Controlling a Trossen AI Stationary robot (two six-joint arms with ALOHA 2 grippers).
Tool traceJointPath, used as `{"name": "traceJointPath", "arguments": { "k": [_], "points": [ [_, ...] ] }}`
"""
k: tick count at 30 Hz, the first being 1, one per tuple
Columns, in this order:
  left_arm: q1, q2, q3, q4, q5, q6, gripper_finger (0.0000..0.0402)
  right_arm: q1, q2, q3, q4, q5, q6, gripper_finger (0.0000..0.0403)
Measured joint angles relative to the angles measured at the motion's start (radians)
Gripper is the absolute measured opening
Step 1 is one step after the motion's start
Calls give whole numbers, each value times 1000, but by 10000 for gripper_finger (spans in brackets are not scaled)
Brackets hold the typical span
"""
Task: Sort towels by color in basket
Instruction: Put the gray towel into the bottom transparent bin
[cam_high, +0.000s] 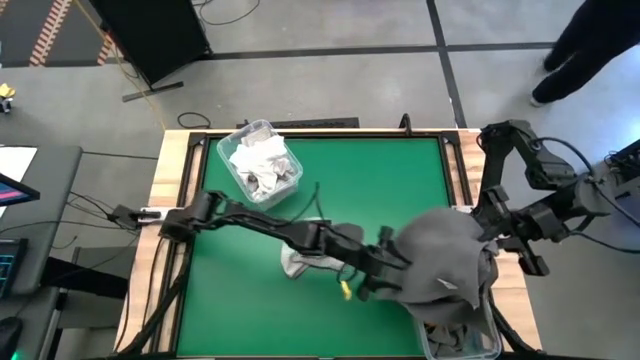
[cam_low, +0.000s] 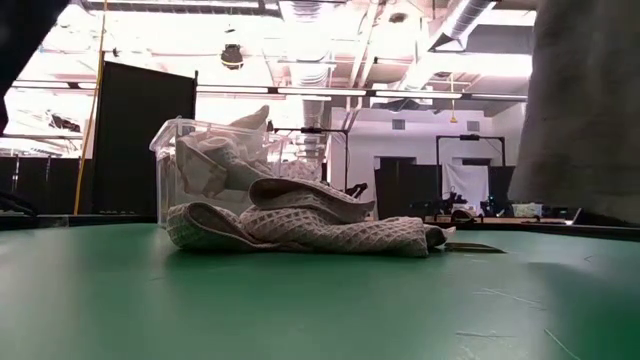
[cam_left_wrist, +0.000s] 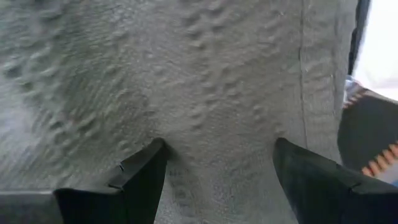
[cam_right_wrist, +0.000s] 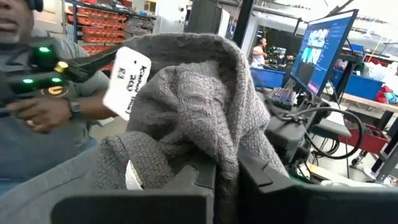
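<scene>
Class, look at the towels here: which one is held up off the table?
The grey towel, pinched by the right gripper; the waffle-weave towel lies crumpled on the table.

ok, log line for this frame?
right end effector: shut on grey towel, lifted | left end effector: open at towel | white towel: on table | bin: white towels

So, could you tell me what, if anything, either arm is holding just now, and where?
The right gripper pinches a bunched fold of the dark grey cloth towel; the left gripper holds nothing.
</scene>
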Motion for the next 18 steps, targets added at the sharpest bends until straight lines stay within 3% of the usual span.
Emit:
{"name": "traceJointPath", "arguments": {
  "k": [11, 18],
  "points": [
    [-74, 224, 478, -168, 41, 137, 279, 0, 6, 0, -78, 3, 130, 44],
    [-68, 243, 481, -80, 67, 95, 279, 0, 16, -1, -236, 3, 419, 44]
  ]
}}
